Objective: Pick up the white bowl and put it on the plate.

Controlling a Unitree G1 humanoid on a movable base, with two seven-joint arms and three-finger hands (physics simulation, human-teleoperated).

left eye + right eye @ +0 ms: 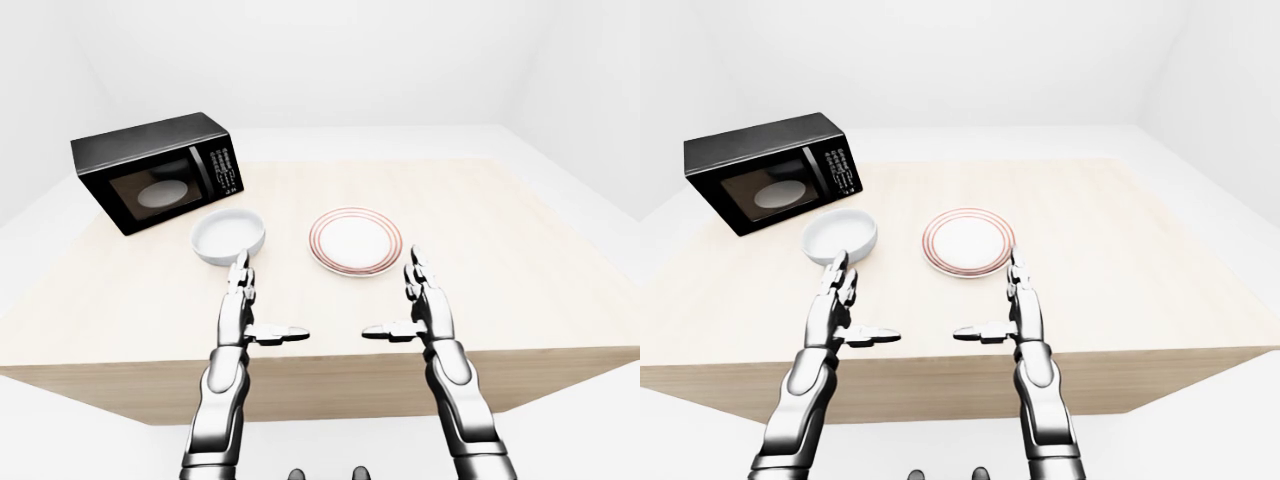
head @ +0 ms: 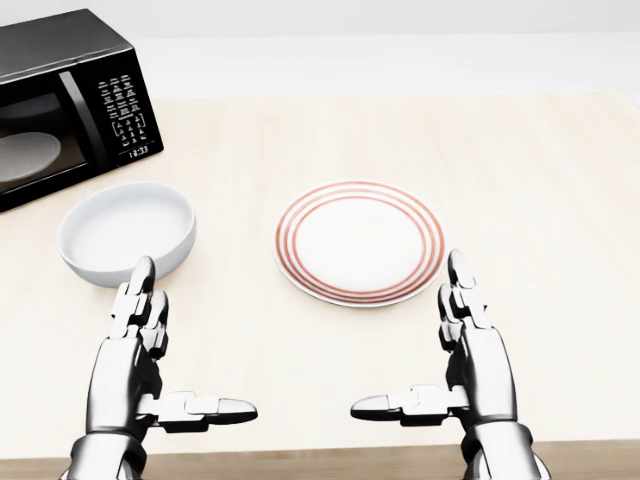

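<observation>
The white bowl point(image 2: 127, 233) is left untouched on the counter point(image 2: 540, 200), just left of the plate point(image 2: 359, 242). Both hands, left hand point(image 2: 140, 365) and right hand point(image 2: 470, 360), are held near with fingers point(image 2: 140, 290) spread and empty, seemingly readied for a reach.

One bowl point(image 2: 126, 232), one plate point(image 2: 359, 241), one microwave point(image 2: 62, 105)

Wooden table point(image 1: 520, 260) — microwave point(image 1: 155, 170), white bowl point(image 2: 127, 232), plate point(image 2: 358, 240)

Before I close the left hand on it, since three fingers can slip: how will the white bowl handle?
The white bowl looks rigid and glossy, so it may slip from a pinch. Wide and shallow, it probably won't tip or roll, though a push could slide it on the smooth table. The left hand is open beside it.
</observation>
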